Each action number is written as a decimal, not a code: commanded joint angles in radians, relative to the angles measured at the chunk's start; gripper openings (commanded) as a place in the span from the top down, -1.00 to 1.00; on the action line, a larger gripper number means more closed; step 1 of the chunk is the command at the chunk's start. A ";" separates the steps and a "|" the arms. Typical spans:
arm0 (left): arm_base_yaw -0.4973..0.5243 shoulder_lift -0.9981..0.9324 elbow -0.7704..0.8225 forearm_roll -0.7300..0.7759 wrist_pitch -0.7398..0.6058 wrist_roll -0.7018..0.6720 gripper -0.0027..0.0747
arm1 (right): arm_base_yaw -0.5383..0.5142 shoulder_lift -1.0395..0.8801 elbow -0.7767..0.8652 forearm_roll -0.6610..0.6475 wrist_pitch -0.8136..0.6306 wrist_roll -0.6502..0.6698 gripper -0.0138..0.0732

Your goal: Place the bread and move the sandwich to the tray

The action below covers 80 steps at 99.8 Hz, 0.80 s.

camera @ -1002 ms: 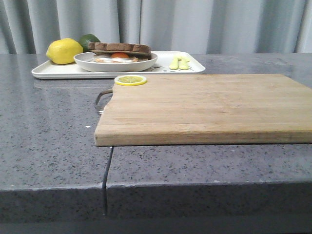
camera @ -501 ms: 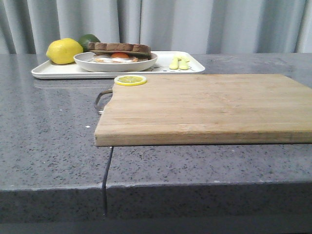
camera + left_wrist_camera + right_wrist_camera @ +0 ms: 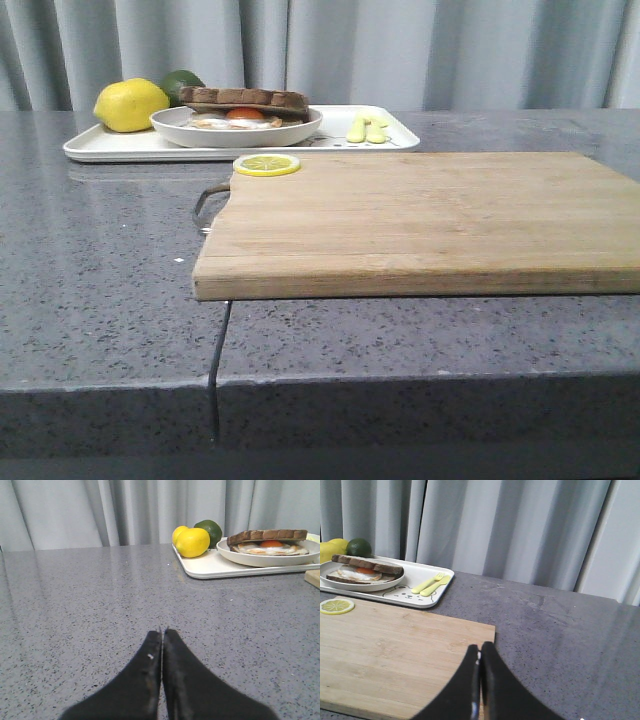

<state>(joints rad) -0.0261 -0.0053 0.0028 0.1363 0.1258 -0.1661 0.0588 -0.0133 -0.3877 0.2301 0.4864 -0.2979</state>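
On the grey speckled bench [image 3: 100, 260] a wooden cutting board [image 3: 420, 220] lies nearest the front, with the tray [image 3: 110, 148] just beyond its far left corner — carrying the plate [image 3: 236, 128] with the sandwich [image 3: 243, 103], whose top bread [image 3: 245, 97] slice lies over the fried egg. A lemon [image 3: 131, 105] and a lime [image 3: 182, 80] (half hidden behind it) sit at the tray's left end, small yellow-green cutlery [image 3: 366, 129] at its right, and a lemon slice [image 3: 267, 164] on the board's corner. Both pairs of fingers are pressed together on nothing — the left gripper [image 3: 162, 631] over bare bench, the right gripper [image 3: 479, 652] over the board's edge.

White tray [image 3: 110, 148] (bear print), yellow lemon [image 3: 131, 105], brown-crusted sandwich [image 3: 245, 104], speckled grey table [image 3: 100, 260].
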 commanded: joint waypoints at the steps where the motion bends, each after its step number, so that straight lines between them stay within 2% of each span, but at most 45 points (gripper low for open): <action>1: -0.008 -0.029 0.014 -0.010 -0.079 -0.009 0.98 | -0.008 -0.017 -0.022 0.008 -0.082 -0.008 0.84; 64: -0.008 -0.029 0.014 -0.010 -0.079 -0.009 0.98 | -0.008 -0.017 -0.015 0.009 -0.083 -0.008 0.84; 80: -0.008 -0.029 0.014 -0.010 -0.079 -0.009 0.98 | -0.008 -0.017 0.068 -0.014 -0.169 0.002 0.84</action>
<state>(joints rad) -0.0261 -0.0053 0.0028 0.1349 0.1258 -0.1661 0.0588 -0.0133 -0.3408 0.2301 0.4482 -0.2979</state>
